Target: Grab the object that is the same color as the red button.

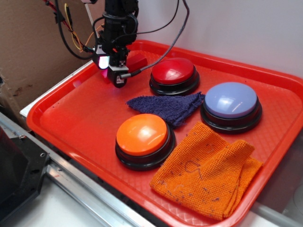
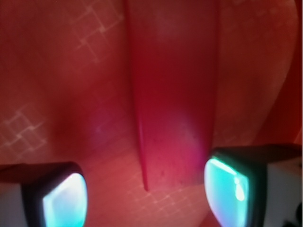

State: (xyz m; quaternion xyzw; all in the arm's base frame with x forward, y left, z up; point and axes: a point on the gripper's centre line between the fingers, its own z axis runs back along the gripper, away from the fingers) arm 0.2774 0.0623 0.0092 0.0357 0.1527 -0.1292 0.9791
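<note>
My claw is open, holding nothing, its pads straddling the near end of the small glossy red rectangular block on the red textured plastic tray. Gripping so near the tip, I judge it might pivot or slip out.

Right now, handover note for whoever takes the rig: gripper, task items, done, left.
Gripper: open, low over the tray's far-left corner, fingers either side of the red block, not clamped.
Red block: flat on the tray, beside the red button, partly hidden by the arm in the exterior view.
Done: approach and alignment.
Left: close on the block, lift.
Orange button, lavender button and both cloths are not targets.
</note>
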